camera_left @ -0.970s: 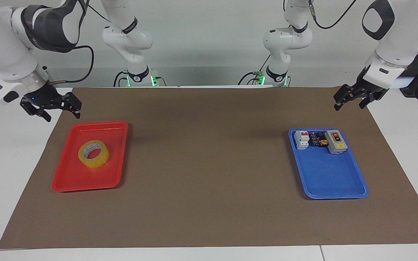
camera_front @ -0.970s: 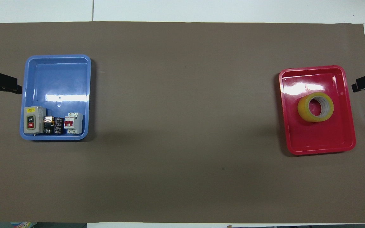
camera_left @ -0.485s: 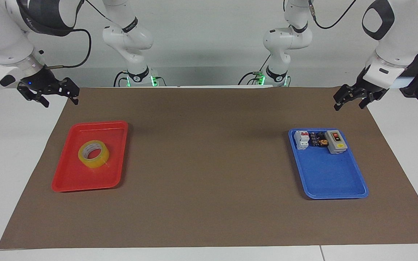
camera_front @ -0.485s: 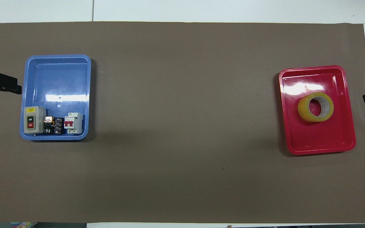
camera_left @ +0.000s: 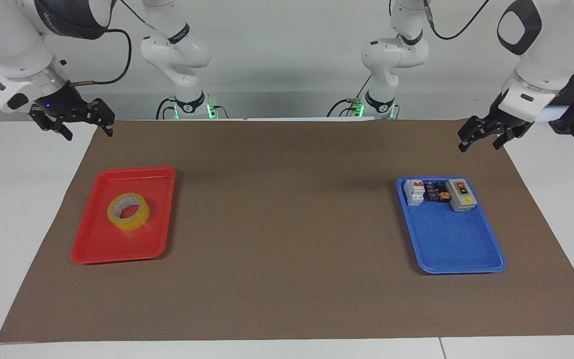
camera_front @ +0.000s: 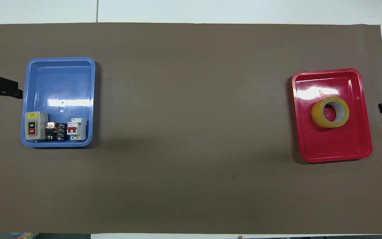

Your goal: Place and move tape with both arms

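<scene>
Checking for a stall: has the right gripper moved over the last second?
Yes. In the facing view the right gripper has risen and drawn away from the red tray toward the robots; it is open and empty.

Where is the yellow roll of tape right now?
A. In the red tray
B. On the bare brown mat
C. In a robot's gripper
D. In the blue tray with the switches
A: the tape lies flat in the red tray, and no gripper touches it.
</scene>
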